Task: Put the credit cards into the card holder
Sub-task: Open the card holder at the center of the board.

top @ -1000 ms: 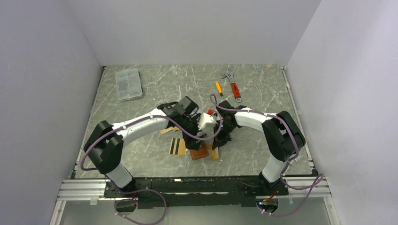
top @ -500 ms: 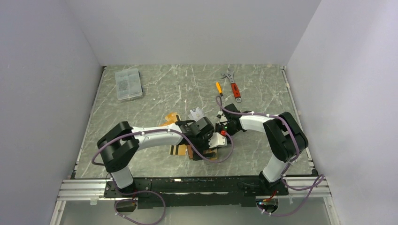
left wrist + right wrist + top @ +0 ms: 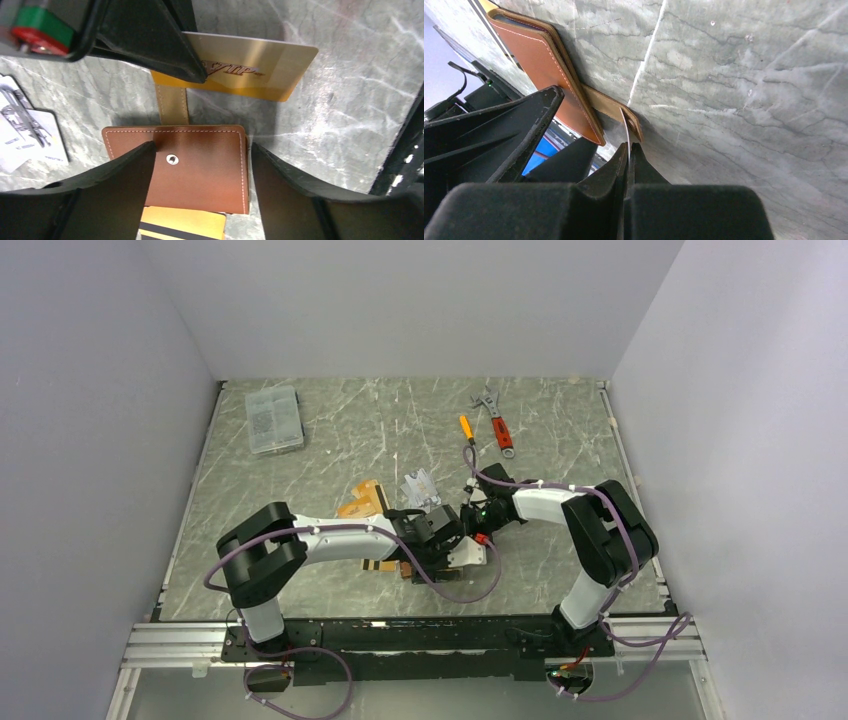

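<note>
Descent is the change: within the last second the left claw [image 3: 202,150] has dropped from a raised pose to the table [image 3: 340,110] and swung in toward the near edge. Its fingers [image 3: 115,195] now stand apart, astride the card holder [image 3: 210,187]. The holder lies flat and folded shut between them. One finger overlaps its edge and the other sits just beside the opposite edge; I cannot tell whether either presses on the leather.

Just beyond the fingertips the snap tab [image 3: 172,102] sticks out, unfastened. The right claw [image 3: 628,150] has barely shifted. It is clamped on a gold card [image 3: 260,70] (the one printed VIP), whose edge reaches close to the tab's end.

A black-striped gold card [image 3: 182,227] pokes out from under the holder on the palm side of the left claw. A silver-grey card [image 3: 30,142] lies off to one side of it.

My reading is that the left claw has come down to steady or open the holder so the held card can go in. With the holder closed, that card has no way in yet. Whether any card already sits inside cannot be seen.
</note>
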`<state>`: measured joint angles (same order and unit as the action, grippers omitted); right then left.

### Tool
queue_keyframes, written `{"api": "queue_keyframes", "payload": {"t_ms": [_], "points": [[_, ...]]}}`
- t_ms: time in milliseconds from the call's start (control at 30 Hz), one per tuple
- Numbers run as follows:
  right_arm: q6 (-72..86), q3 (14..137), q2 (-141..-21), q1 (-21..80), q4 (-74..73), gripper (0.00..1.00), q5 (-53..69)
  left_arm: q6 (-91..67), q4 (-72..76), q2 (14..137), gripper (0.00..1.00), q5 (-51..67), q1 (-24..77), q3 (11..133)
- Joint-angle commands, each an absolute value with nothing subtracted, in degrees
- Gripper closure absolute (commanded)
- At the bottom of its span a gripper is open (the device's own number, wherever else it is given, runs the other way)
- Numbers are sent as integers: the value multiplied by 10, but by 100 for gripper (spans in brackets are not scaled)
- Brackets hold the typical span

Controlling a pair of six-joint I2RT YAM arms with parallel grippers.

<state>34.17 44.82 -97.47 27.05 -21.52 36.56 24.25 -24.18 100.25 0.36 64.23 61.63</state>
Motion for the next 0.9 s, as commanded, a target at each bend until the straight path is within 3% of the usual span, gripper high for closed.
{"api": "queue_keyframes", "payload": {"t_ms": [0, 267, 533, 867], "points": [[332, 425, -993, 275, -197, 100, 265, 239, -230, 970, 28, -19, 643, 621], [335, 413, -1002, 275, -186, 100, 260, 233, -243, 951, 39, -34, 640, 635], [336, 411, -1004, 275, -183, 100, 252, 191, -283, 925, 45, 24, 604, 653], [339, 407, -1010, 275, -174, 100, 250, 155, -291, 916, 44, 118, 562, 641]]}}
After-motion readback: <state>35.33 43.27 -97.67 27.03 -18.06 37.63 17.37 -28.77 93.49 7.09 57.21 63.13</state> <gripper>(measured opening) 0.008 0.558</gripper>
